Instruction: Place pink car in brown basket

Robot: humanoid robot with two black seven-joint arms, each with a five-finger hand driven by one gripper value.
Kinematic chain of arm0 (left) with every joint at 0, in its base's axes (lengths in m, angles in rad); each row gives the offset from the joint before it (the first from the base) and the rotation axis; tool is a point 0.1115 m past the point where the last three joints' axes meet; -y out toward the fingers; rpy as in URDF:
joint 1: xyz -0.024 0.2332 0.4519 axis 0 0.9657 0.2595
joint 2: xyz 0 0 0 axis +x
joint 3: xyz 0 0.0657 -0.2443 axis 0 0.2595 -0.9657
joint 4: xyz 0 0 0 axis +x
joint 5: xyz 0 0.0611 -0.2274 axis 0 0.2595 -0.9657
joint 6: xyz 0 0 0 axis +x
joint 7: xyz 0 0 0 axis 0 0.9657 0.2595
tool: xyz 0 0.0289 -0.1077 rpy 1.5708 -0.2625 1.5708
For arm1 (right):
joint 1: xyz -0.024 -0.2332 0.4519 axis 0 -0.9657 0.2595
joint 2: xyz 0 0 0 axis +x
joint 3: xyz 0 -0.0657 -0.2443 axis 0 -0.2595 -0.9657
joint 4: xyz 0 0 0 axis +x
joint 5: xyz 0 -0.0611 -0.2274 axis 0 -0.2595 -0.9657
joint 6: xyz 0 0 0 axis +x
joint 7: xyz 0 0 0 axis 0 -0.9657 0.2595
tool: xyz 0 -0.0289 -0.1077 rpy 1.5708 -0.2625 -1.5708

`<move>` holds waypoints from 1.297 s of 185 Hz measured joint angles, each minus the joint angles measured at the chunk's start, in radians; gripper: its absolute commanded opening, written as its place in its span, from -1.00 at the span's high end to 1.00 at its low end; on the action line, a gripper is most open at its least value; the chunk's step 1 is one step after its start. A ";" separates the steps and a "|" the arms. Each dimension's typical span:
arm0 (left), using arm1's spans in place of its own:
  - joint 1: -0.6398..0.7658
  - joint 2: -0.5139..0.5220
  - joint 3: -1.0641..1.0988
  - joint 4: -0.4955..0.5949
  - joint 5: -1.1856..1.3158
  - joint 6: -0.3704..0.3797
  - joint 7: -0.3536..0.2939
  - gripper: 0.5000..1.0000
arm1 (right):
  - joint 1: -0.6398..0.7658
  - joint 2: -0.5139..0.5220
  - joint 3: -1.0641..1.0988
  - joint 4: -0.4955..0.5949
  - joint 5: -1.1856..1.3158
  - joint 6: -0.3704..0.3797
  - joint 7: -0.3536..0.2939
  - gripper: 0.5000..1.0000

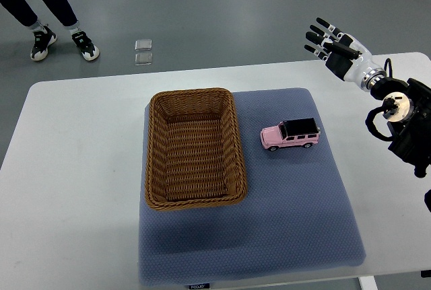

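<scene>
Top view shows the pink car (290,134) sitting on the blue mat (296,209) just right of the brown basket (194,147), ungrasped, while the right hand (335,48) hovers well away, fingers (318,34) spread and empty, so reaching down to it comes next.

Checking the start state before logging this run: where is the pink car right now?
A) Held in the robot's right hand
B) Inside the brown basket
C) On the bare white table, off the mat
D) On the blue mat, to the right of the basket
D: the pink car sits on the blue mat right of the empty brown basket, while the right hand is open and well away from it.
</scene>
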 measured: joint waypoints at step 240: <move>0.000 0.000 0.000 -0.001 0.000 0.000 0.000 -1.00 | 0.011 -0.460 -0.141 0.885 -1.378 -0.336 0.222 -0.66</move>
